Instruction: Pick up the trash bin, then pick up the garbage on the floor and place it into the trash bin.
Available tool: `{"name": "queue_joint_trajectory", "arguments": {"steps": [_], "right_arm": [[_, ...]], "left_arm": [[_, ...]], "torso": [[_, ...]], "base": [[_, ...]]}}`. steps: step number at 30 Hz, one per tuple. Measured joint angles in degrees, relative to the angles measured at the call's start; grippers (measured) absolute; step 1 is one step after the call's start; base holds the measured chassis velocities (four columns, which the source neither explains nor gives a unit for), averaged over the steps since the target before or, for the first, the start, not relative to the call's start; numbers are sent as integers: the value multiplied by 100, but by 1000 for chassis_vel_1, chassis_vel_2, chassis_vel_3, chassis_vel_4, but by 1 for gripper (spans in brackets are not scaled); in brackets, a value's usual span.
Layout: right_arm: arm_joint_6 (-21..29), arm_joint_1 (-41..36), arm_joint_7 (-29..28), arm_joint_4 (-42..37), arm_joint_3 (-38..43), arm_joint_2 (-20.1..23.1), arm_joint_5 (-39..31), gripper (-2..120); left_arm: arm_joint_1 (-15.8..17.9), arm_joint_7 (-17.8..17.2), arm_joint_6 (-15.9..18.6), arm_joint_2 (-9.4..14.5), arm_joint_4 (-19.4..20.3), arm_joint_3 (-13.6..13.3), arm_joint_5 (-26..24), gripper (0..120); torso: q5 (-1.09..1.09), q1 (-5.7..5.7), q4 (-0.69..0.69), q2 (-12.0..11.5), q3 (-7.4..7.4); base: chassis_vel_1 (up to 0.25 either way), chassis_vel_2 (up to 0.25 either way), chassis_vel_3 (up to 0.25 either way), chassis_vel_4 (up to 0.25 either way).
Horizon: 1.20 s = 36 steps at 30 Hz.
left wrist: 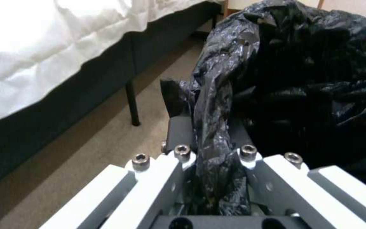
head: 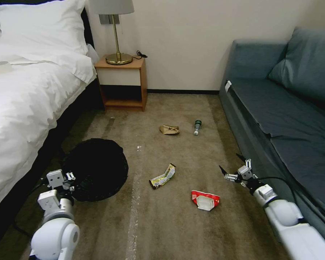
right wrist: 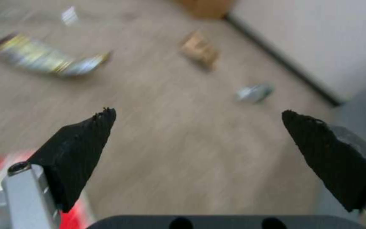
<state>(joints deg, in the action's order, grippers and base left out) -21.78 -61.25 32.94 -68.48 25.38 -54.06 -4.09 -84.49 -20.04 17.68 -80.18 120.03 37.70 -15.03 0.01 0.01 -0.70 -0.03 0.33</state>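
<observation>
Left gripper (head: 71, 179): clamped on the crinkled black bag rim of the round trash bin (head: 95, 169), beside the white-sheeted bed (head: 21, 104). Right gripper (head: 232, 167): fingers spread wide, nothing between them, held above the tan carpet (head: 151, 224) beside the grey-blue sofa (head: 278, 108).

Relative to right gripper:
- Just inboard, below: crumpled red-and-white wrapper (head: 205, 200).
- Further inboard: gold-and-black snack wrapper (head: 163, 176).
- Ahead: crumpled brown paper bag (head: 169, 129); small clear green-labelled bottle (head: 197, 127).

Printing: none legible.
</observation>
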Motion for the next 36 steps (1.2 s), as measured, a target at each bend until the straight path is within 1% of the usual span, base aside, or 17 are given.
{"name": "queue_joint_trajectory", "arguments": {"steps": [1,2,3,4,6,8,10,11,13,16,25,29,30,31,33,35,36], "right_arm": [[-4,94,306,247,-78,39,-29,100],[-4,94,306,247,-78,39,-29,100],[-10,181,623,475,-168,58,-98,100],[-10,181,623,475,-168,58,-98,100],[16,237,1014,605,-226,65,-151,100],[19,250,1129,627,-241,66,-155,100],[-1,337,1581,744,-317,59,-138,100],[-1,337,1581,744,-317,59,-138,100],[-124,468,1835,924,-417,14,-94,100],[-283,650,2037,1164,-538,-67,-15,100],[-405,981,2390,1476,-887,-286,93,100],[-587,1216,2498,1857,-1059,-447,283,100],[-587,1216,2498,1857,-1059,-447,283,100],[-679,1334,2490,2052,-1087,-527,372,100],[-761,1459,2376,2244,-1110,-622,486,100],[-841,1708,2180,2568,-1093,-857,809,100],[-841,1708,2180,2568,-1093,-857,809,100]], "left_arm": [[6,0,1,-43,0,-32,45,4],[6,0,1,-43,0,-32,45,4],[17,1,3,-93,0,-48,93,4],[17,1,3,-93,0,-48,93,4],[20,0,3,-136,0,-51,133,4],[20,0,3,-147,0,-51,143,4],[6,-1,3,-184,12,-38,173,4],[6,-1,3,-184,12,-38,173,4],[-16,-1,2,-200,43,-24,183,4],[-32,-1,1,-203,84,-9,188,4],[-51,-4,-2,-225,117,6,201,4],[-68,-6,-16,-252,150,13,209,4],[-68,-6,-16,-252,150,13,209,4],[-80,-5,-23,-261,168,20,212,4],[-98,-7,-29,-273,190,25,218,4],[-127,-7,-36,-293,233,26,235,4],[-127,-7,-36,-293,233,26,235,4]], "torso": [[0,0,0,0,0],[0,0,0,0,0],[1,0,0,0,0],[1,0,0,0,0],[0,0,0,0,0],[0,0,0,0,-1],[-1,0,1,0,-1],[-1,0,1,0,-1],[-2,0,1,0,-1],[-1,0,1,0,-1],[-2,0,2,0,-1],[-3,0,0,0,0],[-3,0,0,0,0],[-2,0,0,0,0],[-3,0,0,0,-1],[-3,0,0,0,0],[-3,0,0,0,0]], "base": [[0,0,0,0],[0,0,0,0],[0,0,0,0],[0,0,0,0],[0,0,0,0],[0,0,0,0],[0,0,0,0],[0,0,0,0],[0,0,0,0],[0,0,0,0],[0,0,0,0],[0,0,0,0],[0,0,0,0],[0,0,0,0],[0,0,0,0],[0,0,0,0],[0,0,0,0]]}}
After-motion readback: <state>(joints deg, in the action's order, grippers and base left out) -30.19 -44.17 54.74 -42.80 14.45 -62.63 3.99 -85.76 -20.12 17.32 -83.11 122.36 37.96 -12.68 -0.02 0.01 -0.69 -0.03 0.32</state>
